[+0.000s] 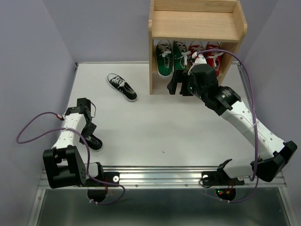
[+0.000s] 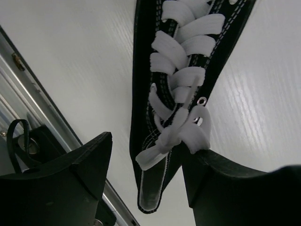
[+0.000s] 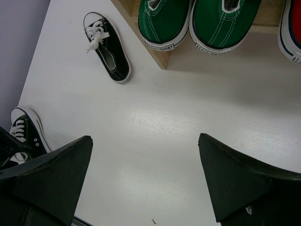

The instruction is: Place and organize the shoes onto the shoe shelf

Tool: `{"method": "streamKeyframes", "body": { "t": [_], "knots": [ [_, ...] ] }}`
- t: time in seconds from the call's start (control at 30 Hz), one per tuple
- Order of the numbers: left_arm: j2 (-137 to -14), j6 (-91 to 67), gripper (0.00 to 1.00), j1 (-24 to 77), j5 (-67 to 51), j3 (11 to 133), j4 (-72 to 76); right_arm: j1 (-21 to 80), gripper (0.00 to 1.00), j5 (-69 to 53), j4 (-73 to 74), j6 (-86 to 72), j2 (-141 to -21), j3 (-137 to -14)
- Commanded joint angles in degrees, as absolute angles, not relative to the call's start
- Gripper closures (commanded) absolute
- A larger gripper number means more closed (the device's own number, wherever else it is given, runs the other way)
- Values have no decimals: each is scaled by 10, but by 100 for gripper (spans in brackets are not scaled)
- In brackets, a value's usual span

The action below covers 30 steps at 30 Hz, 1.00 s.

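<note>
Left end effector [image 2: 146, 146] is hanging released, fingers straddling a black shoe [image 2: 141, 94] lying on the counter [image 2: 70, 56]. Right end effector [image 3: 145, 138] is sitting released and empty just before the shelf [image 1: 197, 23]. Green pair [image 3: 221, 19] and red pair [image 1: 212, 47] are standing ahead on the lower tier. Second black shoe [image 3: 108, 47] is lying ahead-left.

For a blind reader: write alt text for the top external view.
Green sneakers and red sneakers sit on the lower tier of the shoe shelf, the open jaws of the right arm before them. One black sneaker lies on the table; the left arm reaches its mate.
</note>
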<state>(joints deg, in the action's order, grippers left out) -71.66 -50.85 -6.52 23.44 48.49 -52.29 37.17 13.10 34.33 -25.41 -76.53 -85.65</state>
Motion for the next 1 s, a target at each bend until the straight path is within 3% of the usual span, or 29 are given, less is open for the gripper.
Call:
{"method": "streamKeyframes", "body": {
  "t": [0.0,0.1,0.23,0.47,0.77,0.97],
  "knots": [
    [-733,-506,34,-69,207,487,-479,372,0,111,338,-240,-772,-880],
    [-749,-502,43,-69,190,480,-441,372,0,106,349,-238,-776,-888],
    [-737,-458,100,-69,98,441,-336,372,0,102,364,-238,-778,-896],
    [-671,-415,100,-5,90,471,-308,372,0,118,374,-237,-767,-886],
    [-691,-415,100,254,91,538,-279,372,0,141,372,-240,-752,-855],
    [-710,-399,100,366,87,528,-242,372,0,164,374,-245,-736,-836]
  ]
}}
